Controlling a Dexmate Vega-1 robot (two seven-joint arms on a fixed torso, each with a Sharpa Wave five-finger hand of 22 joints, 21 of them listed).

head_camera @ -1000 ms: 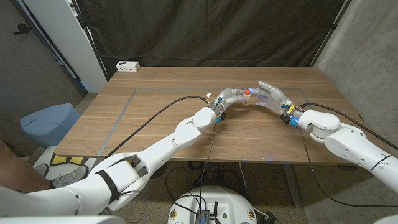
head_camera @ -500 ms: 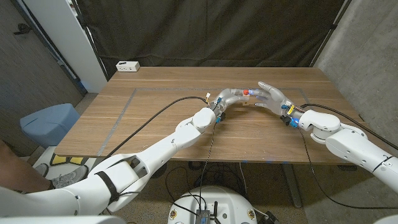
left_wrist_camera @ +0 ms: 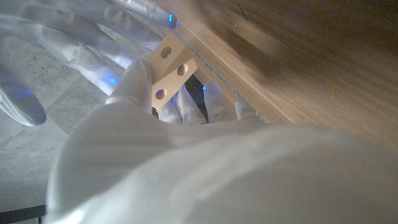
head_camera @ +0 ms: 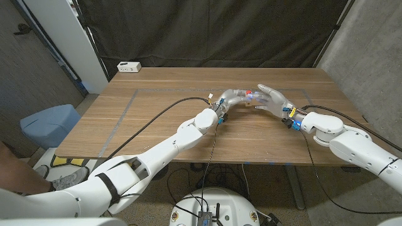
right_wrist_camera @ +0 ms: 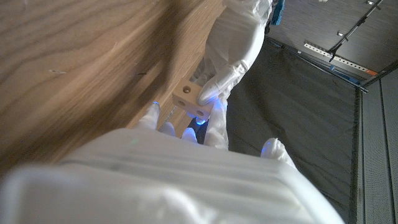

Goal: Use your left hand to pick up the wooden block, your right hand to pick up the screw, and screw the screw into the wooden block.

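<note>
The wooden block (left_wrist_camera: 169, 70) is held off the desk (head_camera: 157, 119) at the fingertips of the left hand (head_camera: 233, 98), above the desk's far centre, between two and three o'clock from the middle of the head view. In the left wrist view it shows as a pale slab with three round holes in one face, pinched at its end by the left hand's fingers (left_wrist_camera: 134, 81). The right hand (head_camera: 271, 97) meets it from the three o'clock side, fingers reaching toward the block and partly spread. A small red spot sits between the two hands, which may be the screw (head_camera: 250, 94), though it is too small to be sure; the right hand's fingers are open and do not hold it.

In the head view the block's long axis seems to run roughly from nine to three o'clock, along the line joining the two hands, its free end pointing at the right hand. The holed face is turned toward the left wrist camera.

The main risk is misalignment: if the screw's tip meets the wood beside a hole, or enters tilted, turning it would push the block sideways in a light fingertip pinch and twist it loose. A weak hold on so small a screw could also drop it onto the desk.
</note>
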